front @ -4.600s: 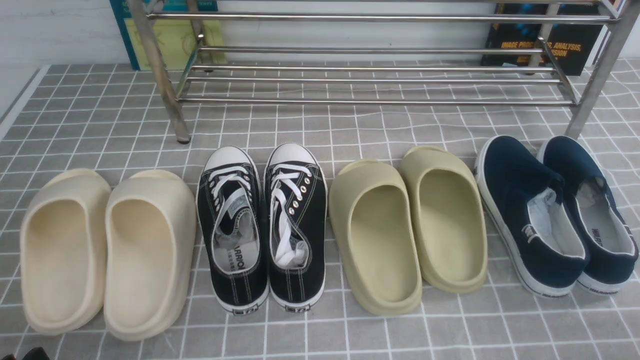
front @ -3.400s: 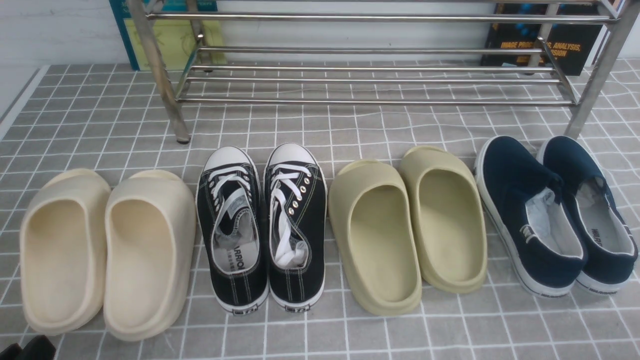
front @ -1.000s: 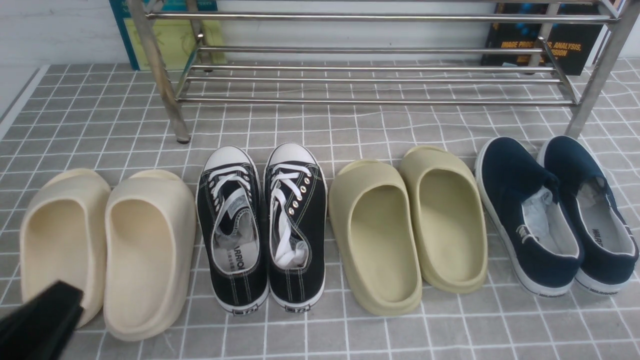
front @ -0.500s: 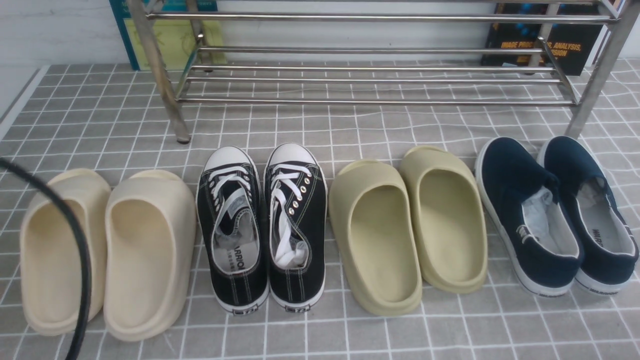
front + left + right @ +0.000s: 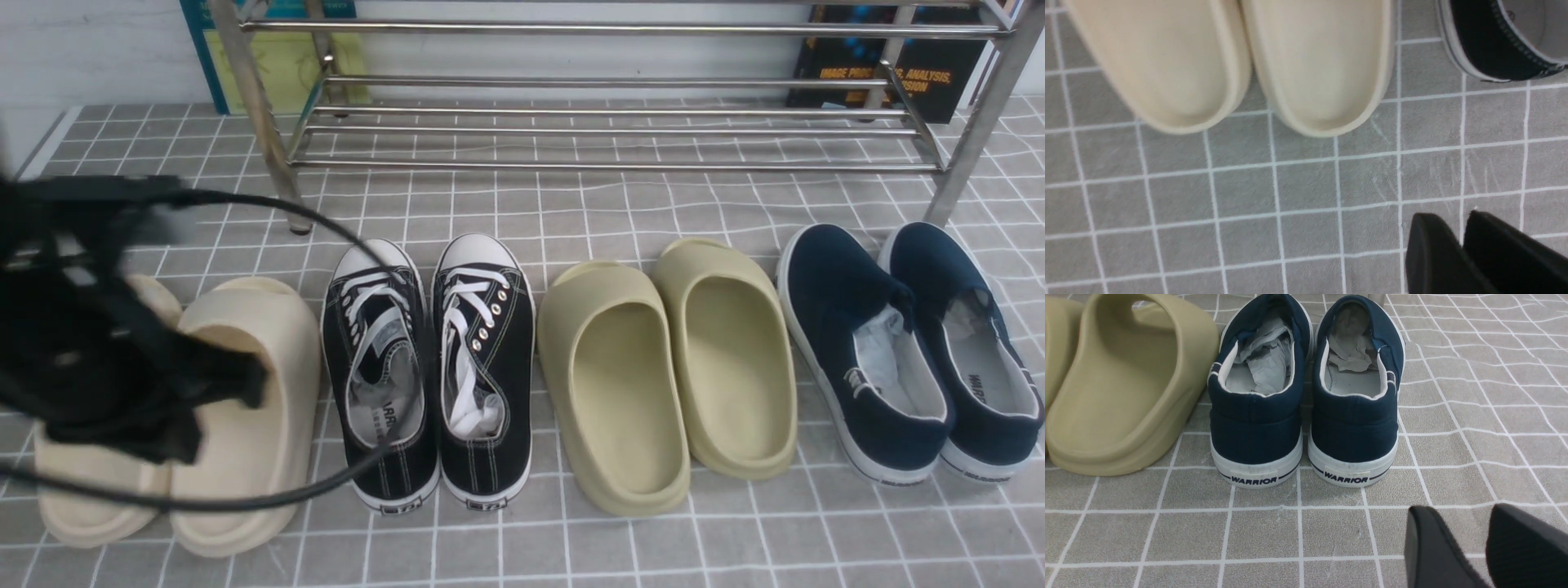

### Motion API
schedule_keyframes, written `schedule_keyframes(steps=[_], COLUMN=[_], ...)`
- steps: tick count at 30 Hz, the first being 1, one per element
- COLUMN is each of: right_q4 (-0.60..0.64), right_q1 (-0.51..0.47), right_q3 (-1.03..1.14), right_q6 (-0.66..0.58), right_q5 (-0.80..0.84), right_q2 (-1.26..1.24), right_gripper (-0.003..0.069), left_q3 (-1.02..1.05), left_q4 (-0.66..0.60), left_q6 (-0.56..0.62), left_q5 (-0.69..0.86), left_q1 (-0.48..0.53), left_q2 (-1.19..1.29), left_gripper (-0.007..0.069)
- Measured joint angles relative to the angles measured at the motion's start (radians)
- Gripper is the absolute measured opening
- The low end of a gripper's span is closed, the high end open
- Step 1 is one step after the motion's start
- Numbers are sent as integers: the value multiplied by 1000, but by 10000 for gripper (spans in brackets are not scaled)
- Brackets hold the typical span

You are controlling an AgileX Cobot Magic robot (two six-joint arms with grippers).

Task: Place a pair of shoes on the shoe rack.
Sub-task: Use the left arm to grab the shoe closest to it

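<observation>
Front view: the left arm [image 5: 98,351] blurs across the cream slippers [image 5: 245,425]. The sneakers [image 5: 482,441] stand together on the worktop [image 5: 571,555], between the cream and the olive slippers [image 5: 620,384], toes toward the rack [image 5: 604,166] behind them.

We judge the step to be the reach. The left hand [image 5: 1447,218] should pass right of the slippers and pinch a heel wall, clear of the laces.

The left wrist view shows its fingers [image 5: 1429,253]: close together and empty, though we cannot tell whether parted or clenched. Only the right wrist view shows the right hand [image 5: 1466,514], released and empty, in front of the navy shoes [image 5: 1302,428].
</observation>
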Motion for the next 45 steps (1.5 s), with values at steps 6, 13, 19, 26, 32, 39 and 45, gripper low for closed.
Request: schedule_keyframes(steps=[6, 13, 19, 26, 32, 39, 45], right_q4=[0, 0, 0, 0, 0, 0, 0], right_q1=[0, 0, 0, 0, 0, 0, 0], right_q3=[0, 0, 0, 0, 0, 0, 0], right_q6=[0, 0, 0, 0, 0, 0, 0], right_q5=[0, 0, 0, 0, 0, 0, 0], right_q2=[0, 0, 0, 0, 0, 0, 0], right_gripper=[245, 245, 245, 245, 245, 245, 245], left_q3=[-20, -20, -20, -22, -23, -30, -130], left_q4=[-8, 16, 24, 24, 27, 14, -34], left_q6=[-65, -200, -241, -243, -236, -206, -205], left_q5=[-180, -312, -379, -433, -440, -403, -230], left_q1=[-48, -49, -49, -49, -49, -49, -48], left_q2=[180, 328, 410, 451, 462, 438, 337], left_gripper=[352, 378, 311, 109, -13, -13, -13])
